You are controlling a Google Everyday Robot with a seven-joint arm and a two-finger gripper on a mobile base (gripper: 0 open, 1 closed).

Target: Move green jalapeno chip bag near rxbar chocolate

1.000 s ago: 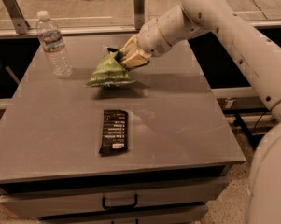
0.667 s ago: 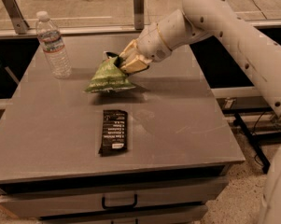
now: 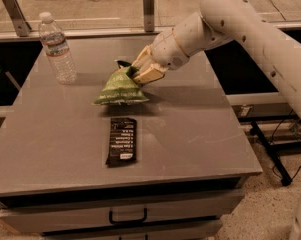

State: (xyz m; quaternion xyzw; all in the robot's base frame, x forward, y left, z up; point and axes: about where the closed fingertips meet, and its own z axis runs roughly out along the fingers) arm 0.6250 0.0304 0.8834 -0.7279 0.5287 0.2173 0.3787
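Note:
The green jalapeno chip bag point(image 3: 119, 89) is a crinkly light-green bag near the middle of the grey table point(image 3: 200, 134). My gripper point(image 3: 136, 72) reaches in from the upper right and is opening at the bag's upper right end; the bag's lower edge is at or just above the table. The rxbar chocolate point(image 3: 122, 140), a flat dark bar with white text, lies flat just in front of the bag, a short gap below it.
A clear plastic water bottle point(image 3: 57, 48) stands upright at the table's back left. A glass partition with metal posts point(image 3: 148, 3) runs behind the table. A drawer handle point(image 3: 128, 217) is below the front edge. Cables lie on the floor at right.
My gripper has carried the chip bag slightly forward, closer to the rxbar. The bar and the bottle have not moved.

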